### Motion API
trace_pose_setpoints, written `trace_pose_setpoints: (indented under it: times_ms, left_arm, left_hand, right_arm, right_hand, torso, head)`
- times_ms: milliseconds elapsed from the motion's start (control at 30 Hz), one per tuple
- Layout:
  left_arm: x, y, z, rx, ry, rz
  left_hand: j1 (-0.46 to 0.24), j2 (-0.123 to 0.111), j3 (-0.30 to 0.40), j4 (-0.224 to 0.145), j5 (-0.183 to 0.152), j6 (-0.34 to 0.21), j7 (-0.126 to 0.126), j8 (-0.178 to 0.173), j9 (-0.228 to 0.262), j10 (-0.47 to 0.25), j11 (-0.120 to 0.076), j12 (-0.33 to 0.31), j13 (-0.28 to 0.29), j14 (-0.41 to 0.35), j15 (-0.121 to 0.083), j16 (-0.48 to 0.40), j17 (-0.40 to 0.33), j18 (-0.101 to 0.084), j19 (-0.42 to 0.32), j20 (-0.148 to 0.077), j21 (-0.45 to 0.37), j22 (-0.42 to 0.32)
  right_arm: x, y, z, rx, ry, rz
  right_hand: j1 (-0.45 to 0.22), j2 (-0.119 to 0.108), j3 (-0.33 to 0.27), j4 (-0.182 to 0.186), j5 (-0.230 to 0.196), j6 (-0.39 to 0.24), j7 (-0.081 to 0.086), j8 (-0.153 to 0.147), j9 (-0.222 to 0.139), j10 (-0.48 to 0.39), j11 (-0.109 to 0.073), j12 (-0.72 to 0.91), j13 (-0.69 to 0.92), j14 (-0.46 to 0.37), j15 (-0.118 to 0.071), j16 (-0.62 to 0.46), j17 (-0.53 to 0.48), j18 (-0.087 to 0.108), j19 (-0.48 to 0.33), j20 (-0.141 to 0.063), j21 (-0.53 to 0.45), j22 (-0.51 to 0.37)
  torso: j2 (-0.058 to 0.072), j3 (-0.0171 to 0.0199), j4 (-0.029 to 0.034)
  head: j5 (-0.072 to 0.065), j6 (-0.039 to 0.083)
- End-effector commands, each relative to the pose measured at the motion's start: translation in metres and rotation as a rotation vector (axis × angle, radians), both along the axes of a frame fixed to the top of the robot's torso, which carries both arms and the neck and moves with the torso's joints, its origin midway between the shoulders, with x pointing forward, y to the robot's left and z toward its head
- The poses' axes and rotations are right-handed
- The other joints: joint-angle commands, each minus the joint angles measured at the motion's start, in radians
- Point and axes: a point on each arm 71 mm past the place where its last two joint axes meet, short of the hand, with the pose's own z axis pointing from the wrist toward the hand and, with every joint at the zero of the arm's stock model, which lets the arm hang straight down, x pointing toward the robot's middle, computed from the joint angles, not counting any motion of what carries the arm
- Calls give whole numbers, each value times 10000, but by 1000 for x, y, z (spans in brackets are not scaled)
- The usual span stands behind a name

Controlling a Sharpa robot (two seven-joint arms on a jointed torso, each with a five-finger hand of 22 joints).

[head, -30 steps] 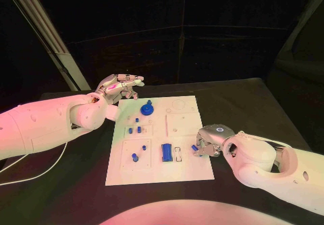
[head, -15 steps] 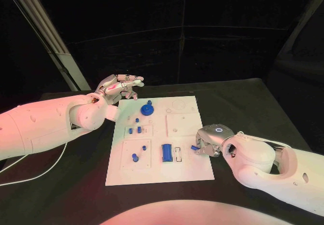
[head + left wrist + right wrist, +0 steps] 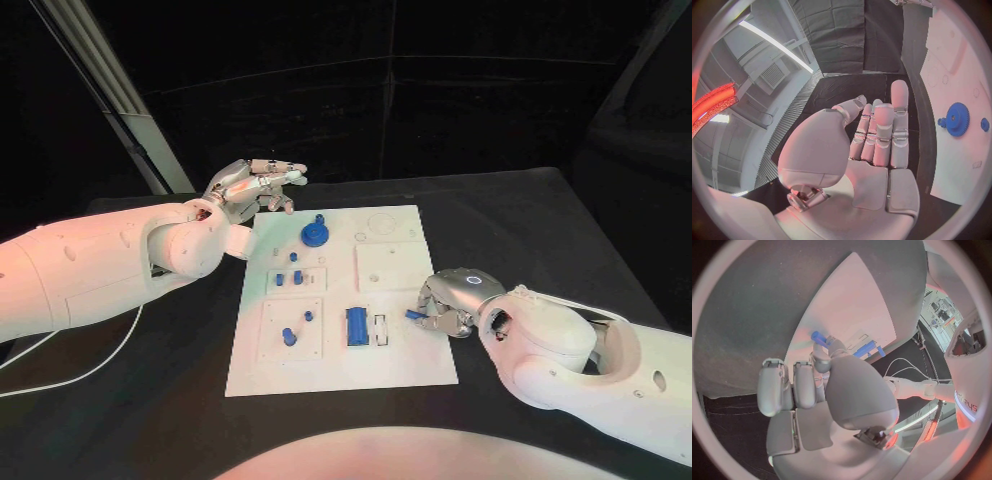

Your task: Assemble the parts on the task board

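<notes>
Task board point(image 3: 339, 370) lies mid-worktop; at its right edge the right hand point(image 3: 444, 312) pinches a small blue part point(image 3: 414, 314), which could slip or jam if tilted. Left hand point(image 3: 257, 187) hovers released, far-left.

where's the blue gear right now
In the head view the blue gear stands near the white board's far left corner, beside the left robot hand.
</notes>
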Motion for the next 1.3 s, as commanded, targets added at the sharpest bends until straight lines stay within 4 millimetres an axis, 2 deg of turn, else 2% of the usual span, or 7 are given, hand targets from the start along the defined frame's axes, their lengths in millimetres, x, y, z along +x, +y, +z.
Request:
trace_pose_setpoints:
  times_ms: [33,500,600,867,1000,1100,1300]
  left_arm:
    - [0,-1,1,-63,-37,-116]
    - [-1,-1,1,-68,-27,-120]
    - [-1,-1,1,-68,-25,-119]
    - [-1,-1,1,-71,-21,-129]
    - [-2,-2,1,-77,-20,-144]
    - [-2,-2,1,-80,-20,-152]
    - [-2,-3,1,-84,-21,-162]
  left_hand:
    - [31,87,-70,1,0,-40,-7,49,10,-88,-12,64,-5,-95,2,2,-37,145,47,-3,-62,-19]
    - [31,87,-70,1,0,-40,-7,49,10,-88,-12,64,-5,-95,2,2,-37,145,47,-3,-62,-19]
    - [31,87,-70,1,0,-40,-7,49,10,-88,-12,64,-5,-95,2,2,-37,145,47,-3,-62,-19]
    - [40,97,-70,-6,2,-40,-9,55,10,-90,-14,73,-5,-93,1,7,-38,146,50,-4,-65,-21]
    - [40,97,-70,-6,2,-40,-9,55,10,-90,-14,73,-5,-93,1,7,-38,146,50,-4,-65,-21]
    - [40,97,-70,-6,2,-40,-9,55,10,-90,-14,73,-5,-93,1,7,-38,146,50,-4,-65,-21]
    - [40,97,-70,-6,2,-40,-9,55,10,-90,-14,73,-5,-93,1,7,-38,146,50,-4,-65,-21]
  right_arm:
    - [-2,-1,0,835,222,-473]
    - [-6,-3,0,2905,1534,-1713]
    - [-7,-2,-1,3251,1913,-1962]
    - [-9,2,-9,3777,3166,-2344]
    - [-9,5,-11,3875,3485,-2379]
    - [-9,7,-12,3959,3642,-2403]
    - [-7,11,-13,4094,3579,-2464]
  right_hand:
    - [-216,-234,239,111,109,151,-51,40,24,152,-57,163,119,511,-115,114,87,-49,134,-8,89,654]
    - [-790,-648,779,533,268,310,-95,8,26,314,-87,407,292,548,-140,247,257,-82,227,-41,181,801]
    - [-957,-733,843,645,486,353,-108,13,38,353,-91,474,342,560,-144,292,314,-91,252,-44,207,843]
    - [-1258,-817,898,845,704,452,-137,49,74,409,-111,571,418,571,-155,342,378,-104,286,-53,243,901]
    - [-1364,-836,913,912,725,516,-163,84,98,433,-129,605,444,574,-168,356,396,-106,293,-62,251,915]
    - [-1535,-935,879,1003,776,575,-187,119,126,462,-149,650,479,577,-183,375,419,-110,305,-75,263,935]
    - [-1779,-1062,794,1138,1020,643,-215,165,171,494,-170,677,508,579,-203,391,441,-116,319,-96,278,961]
  torso:
    - [2,-8,4]
    - [5,-19,24]
    - [8,-14,27]
    - [7,-27,38]
    - [6,-20,44]
    - [1,-19,42]
    - [0,-17,33]
  head:
    - [-8,-6]
    - [0,-45]
    - [6,-59]
    - [-9,-90]
    - [-4,-107]
    - [-44,-126]
    - [-17,-130]
